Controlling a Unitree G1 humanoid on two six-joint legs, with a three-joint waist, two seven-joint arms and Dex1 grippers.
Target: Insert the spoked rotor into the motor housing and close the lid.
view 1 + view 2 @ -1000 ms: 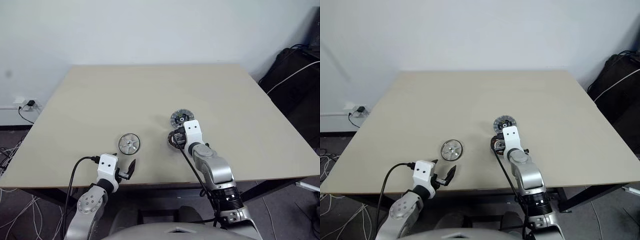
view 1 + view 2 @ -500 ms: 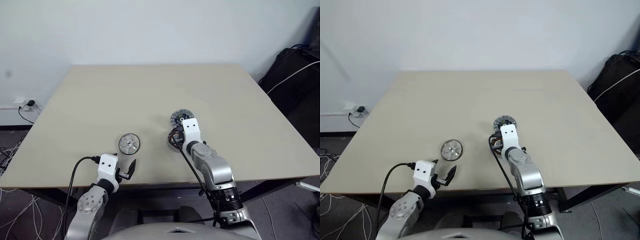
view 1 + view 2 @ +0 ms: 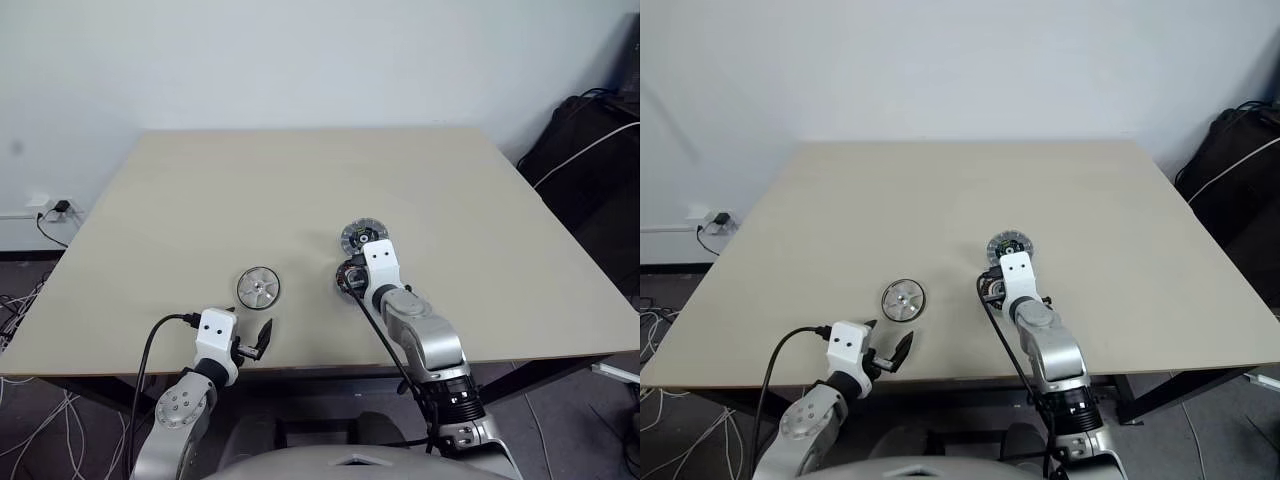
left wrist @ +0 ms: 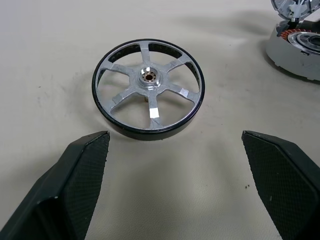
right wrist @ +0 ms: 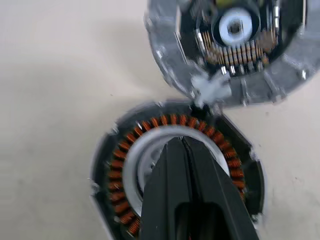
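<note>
The spoked rotor (image 3: 258, 288) lies flat on the table, a silver wheel with a dark rim (image 4: 148, 89). My left gripper (image 4: 175, 136) stands open just short of it, with nothing between its fingers. The motor housing (image 5: 120, 175), with its ring of copper windings, sits to the right of the rotor (image 3: 347, 279) and is partly covered by my right wrist. My right gripper (image 5: 181, 145) is shut and empty, its tips over the housing's pale centre. The lid (image 3: 361, 236) lies open just beyond the housing, meeting its rim at a small white piece (image 5: 210, 90).
The beige table (image 3: 300, 180) stretches wide and bare behind the parts. Its front edge runs just under my left gripper. A white wall stands behind it, with black bags and cables (image 3: 590, 140) off the right side.
My right gripper has tilted slightly over the motor housing. The left arm, rotor and lid stay where they were.
</note>
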